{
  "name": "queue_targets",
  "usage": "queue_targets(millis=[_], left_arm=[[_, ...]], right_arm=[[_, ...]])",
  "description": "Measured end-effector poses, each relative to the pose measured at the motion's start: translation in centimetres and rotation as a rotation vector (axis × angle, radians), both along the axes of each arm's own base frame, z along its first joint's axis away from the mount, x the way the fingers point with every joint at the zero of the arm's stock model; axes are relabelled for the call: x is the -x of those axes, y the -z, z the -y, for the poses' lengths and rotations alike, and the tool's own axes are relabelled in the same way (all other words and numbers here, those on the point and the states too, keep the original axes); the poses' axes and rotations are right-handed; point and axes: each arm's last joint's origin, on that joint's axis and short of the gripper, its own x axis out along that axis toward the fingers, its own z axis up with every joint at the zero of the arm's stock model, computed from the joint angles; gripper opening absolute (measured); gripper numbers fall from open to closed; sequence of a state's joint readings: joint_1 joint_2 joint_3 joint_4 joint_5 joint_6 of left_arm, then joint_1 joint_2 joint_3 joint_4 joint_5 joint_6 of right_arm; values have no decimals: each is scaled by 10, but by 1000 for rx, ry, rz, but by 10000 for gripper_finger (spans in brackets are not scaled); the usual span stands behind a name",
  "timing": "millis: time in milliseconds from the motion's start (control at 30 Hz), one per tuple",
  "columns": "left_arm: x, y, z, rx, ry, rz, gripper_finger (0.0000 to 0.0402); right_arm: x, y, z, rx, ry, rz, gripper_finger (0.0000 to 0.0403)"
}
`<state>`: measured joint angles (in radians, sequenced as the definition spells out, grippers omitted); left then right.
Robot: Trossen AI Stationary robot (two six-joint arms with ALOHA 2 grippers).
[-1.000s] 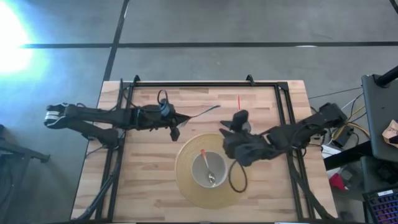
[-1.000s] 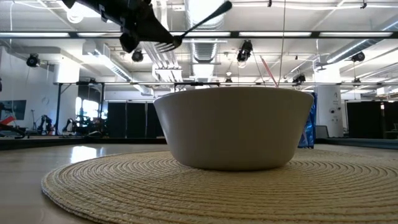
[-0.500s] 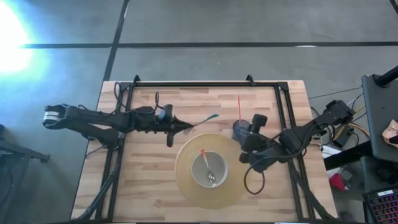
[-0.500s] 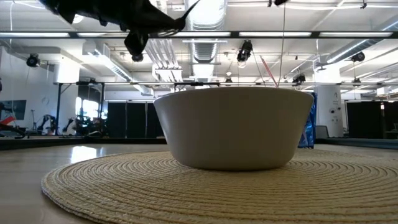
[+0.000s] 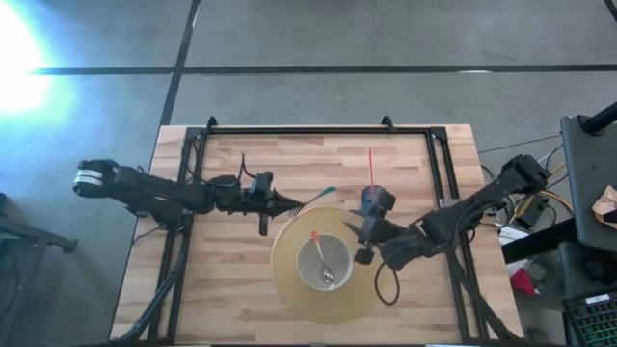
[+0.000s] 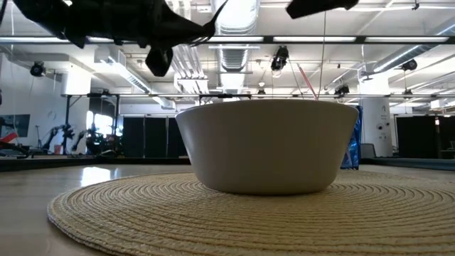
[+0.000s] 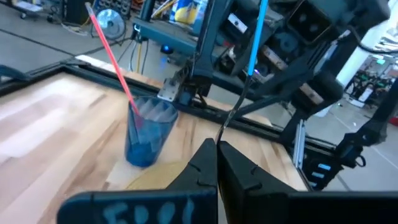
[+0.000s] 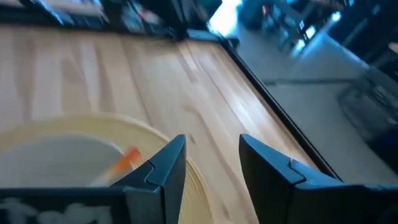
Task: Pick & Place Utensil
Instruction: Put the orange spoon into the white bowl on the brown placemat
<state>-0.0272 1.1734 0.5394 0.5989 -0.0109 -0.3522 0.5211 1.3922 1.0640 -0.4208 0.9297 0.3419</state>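
A white bowl (image 5: pixel 324 262) stands on a round woven placemat (image 5: pixel 289 289) and holds a spoon with an orange handle end (image 5: pixel 314 235). My left gripper (image 5: pixel 278 201), left of the placemat's far edge, is shut on a blue-handled fork (image 5: pixel 321 193) that points toward a blue cup (image 5: pixel 374 200) with a red straw (image 5: pixel 372 164). My right gripper (image 5: pixel 359 241) hangs open over the placemat's right side, beside the bowl, with nothing between its fingers (image 8: pixel 168 168). In the low view both arms show dark above the bowl (image 6: pixel 266 146). My left gripper pinches the fork's thin metal neck (image 7: pixel 222 132) between its two shut fingers, which point level toward the table's right. The fork runs on along the fingers, its blue handle (image 7: pixel 255 37) out ahead and tilted upward. It is lifted clear of the table.
A black frame (image 5: pixel 318 129) runs round the wooden table top. The right arm's black cable loop (image 5: pixel 386 285) hangs over the placemat's right edge. Bare wood lies near the table's left front (image 5: pixel 212 280). In the left wrist view, benches and gear fill the room behind.
My left gripper has levelled out; the fork's handle has swung down toward the placemat's far edge. My right gripper has come down from beside the cup toward the bowl's right side, rolling as it went, and has stayed open.
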Motion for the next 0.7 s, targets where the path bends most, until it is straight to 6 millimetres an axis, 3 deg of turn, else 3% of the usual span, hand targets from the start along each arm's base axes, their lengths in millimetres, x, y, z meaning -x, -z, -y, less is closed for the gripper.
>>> queue_targets(millis=[267, 700], left_arm=[[-21, 17, 11, -18, 62, 51, 0], [-41, 34, 18, -33, 114, 86, 0]], right_arm=[[-11, 7, -3, -15, -46, 257, 153], [-13, -9, -3, -2, -70, 394, 158]])
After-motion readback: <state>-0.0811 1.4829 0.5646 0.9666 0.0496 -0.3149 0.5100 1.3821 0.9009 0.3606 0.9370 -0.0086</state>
